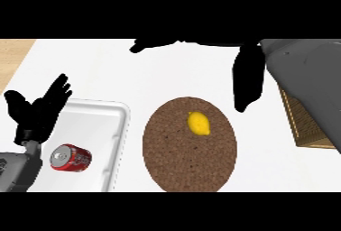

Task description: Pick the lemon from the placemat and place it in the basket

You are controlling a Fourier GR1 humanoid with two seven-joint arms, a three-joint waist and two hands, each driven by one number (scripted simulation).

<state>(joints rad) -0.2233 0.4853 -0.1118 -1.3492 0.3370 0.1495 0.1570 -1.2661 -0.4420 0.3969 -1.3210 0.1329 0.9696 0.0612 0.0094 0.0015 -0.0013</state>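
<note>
Lemon [199, 123], smooth yellow oval, lies on speckled brown round placemat [190, 162], right hand [247, 74] spread wide.

The lemon [199, 123] is small, bright yellow and oval, and lies on its side in the upper right part of the placemat [190, 155]. The placemat is a round, speckled brown mat lying flat on the white counter. The basket [304, 128] is brown with a woven look. It sits well apart to the right and is partly hidden.
</note>
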